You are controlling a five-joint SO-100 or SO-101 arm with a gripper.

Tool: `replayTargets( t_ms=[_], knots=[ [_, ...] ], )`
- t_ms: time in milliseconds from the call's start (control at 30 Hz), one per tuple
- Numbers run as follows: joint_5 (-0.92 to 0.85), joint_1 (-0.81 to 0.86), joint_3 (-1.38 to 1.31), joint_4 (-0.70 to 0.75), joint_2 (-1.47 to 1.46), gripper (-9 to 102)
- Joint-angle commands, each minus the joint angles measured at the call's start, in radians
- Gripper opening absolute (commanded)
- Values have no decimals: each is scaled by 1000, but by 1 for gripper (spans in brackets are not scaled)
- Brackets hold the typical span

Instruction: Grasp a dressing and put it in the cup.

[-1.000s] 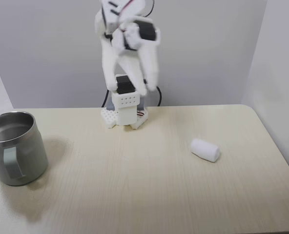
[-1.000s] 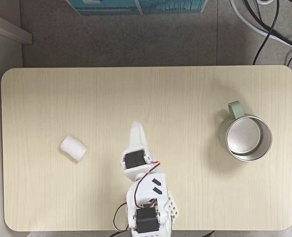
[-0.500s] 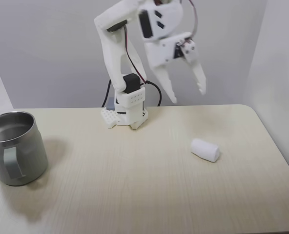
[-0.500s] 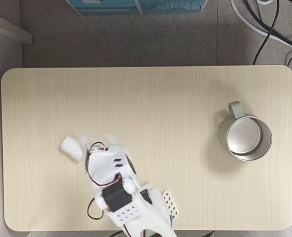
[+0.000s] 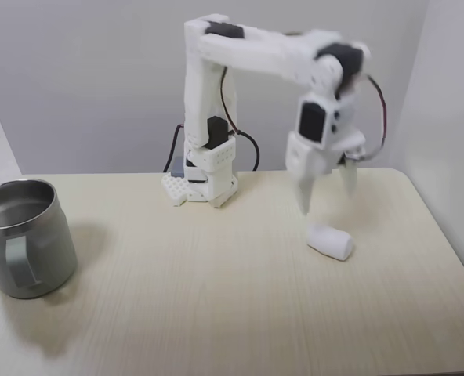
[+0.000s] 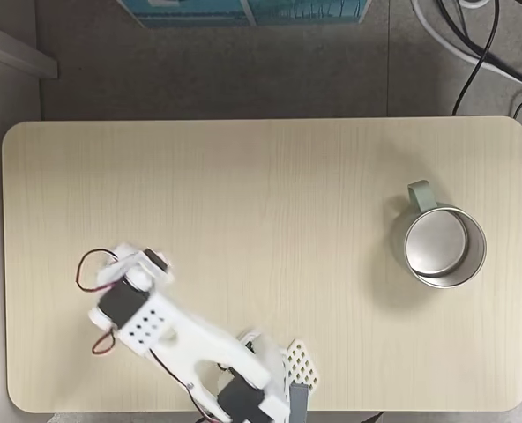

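One low frontal view facing the arm (image 5: 271,59), one top-down; shared table (image 6: 270,176).

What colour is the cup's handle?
Pale green on the cup, clearest at its handle in the fixed view from above.

Standing on a white base (image 5: 202,188) at the far edge of the table in a fixed view, with the upper link (image 5: 203,86) rising upright. Reaching out sideways to the right through a long forearm (image 5: 267,56), then bending down at the wrist (image 5: 326,117). Pointing the gripper (image 5: 326,196) straight down, fingers spread apart with a clear gap between them. Showing one finger (image 5: 304,192) on the left and the other (image 5: 349,178) on the right, both slightly blurred. Trailing red wires in a loop beside the wrist. Stretching toward the left in a fixed view from above, wrist block (image 6: 130,304) seen from the top.
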Motion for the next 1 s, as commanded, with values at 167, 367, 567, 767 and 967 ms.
replayTargets(
  t_ms=[167,367,567,767,967],
  knots=[
    [25,-31,-63,-184,181,31],
    [44,-51,-137,-301,249,31],
    [55,-52,-146,-353,304,29],
    [98,-55,-146,-379,299,3],
    [133,-61,-144,-379,255,0]
  ],
)
